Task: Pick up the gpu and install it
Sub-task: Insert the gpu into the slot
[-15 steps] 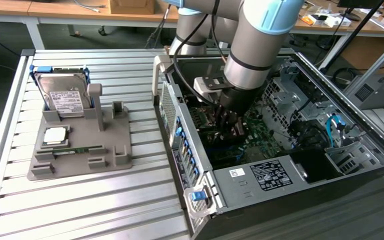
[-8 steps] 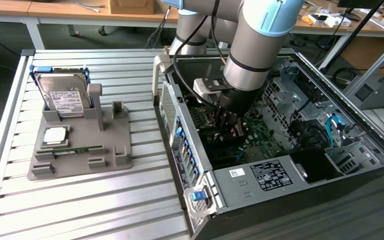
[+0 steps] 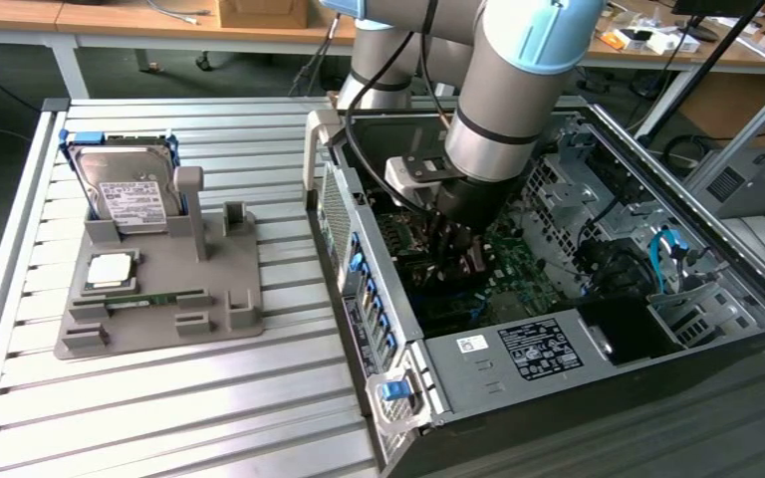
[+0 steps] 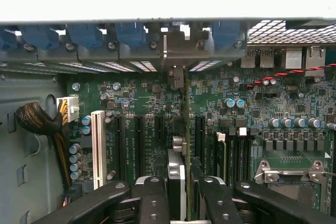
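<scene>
Here the gripper (image 4: 178, 195) pinches the gpu (image 4: 181, 129) edge-on between half-closed fingers (image 4: 152, 198), above the motherboard (image 4: 131, 98).

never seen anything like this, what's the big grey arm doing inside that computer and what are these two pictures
The big grey tube is a robot arm. Its tool is reaching down into an open computer case lying on a metal table. The exterior view comes from a camera standing off to the side. The wrist view comes from a camera on the arm itself, looking past the tool's dark fingers at the green motherboard. Between those fingers stands a thin card seen edge-on, the gpu, held upright over the long slots. On the exterior view's left, a grey holder carries a silver hard drive, a square chip and a narrow memory stick.
</scene>
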`<action>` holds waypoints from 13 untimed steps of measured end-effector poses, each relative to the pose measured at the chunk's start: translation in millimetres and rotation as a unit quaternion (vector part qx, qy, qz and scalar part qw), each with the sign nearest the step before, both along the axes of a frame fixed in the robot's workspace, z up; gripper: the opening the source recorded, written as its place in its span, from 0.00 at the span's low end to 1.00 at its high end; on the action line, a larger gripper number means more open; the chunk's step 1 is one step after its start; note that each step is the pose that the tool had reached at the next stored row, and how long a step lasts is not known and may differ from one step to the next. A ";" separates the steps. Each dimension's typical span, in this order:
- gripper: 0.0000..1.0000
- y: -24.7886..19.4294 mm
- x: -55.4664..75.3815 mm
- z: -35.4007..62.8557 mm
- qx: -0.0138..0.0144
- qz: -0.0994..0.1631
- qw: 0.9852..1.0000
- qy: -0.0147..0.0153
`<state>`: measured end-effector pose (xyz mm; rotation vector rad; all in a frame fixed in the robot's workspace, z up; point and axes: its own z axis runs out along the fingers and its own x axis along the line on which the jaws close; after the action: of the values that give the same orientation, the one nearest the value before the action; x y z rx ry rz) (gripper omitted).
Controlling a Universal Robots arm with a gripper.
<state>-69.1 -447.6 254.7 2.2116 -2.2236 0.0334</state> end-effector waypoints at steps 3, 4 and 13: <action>0.27 0.0 0.0 -0.1 0.000 0.000 1.000 0.000; 0.27 0.0 -0.2 -0.1 0.000 0.000 1.000 0.000; 0.27 -0.4 -1.6 -0.3 0.000 0.001 1.000 0.000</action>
<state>-70.7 -448.0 254.4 2.2139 -2.2214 0.0333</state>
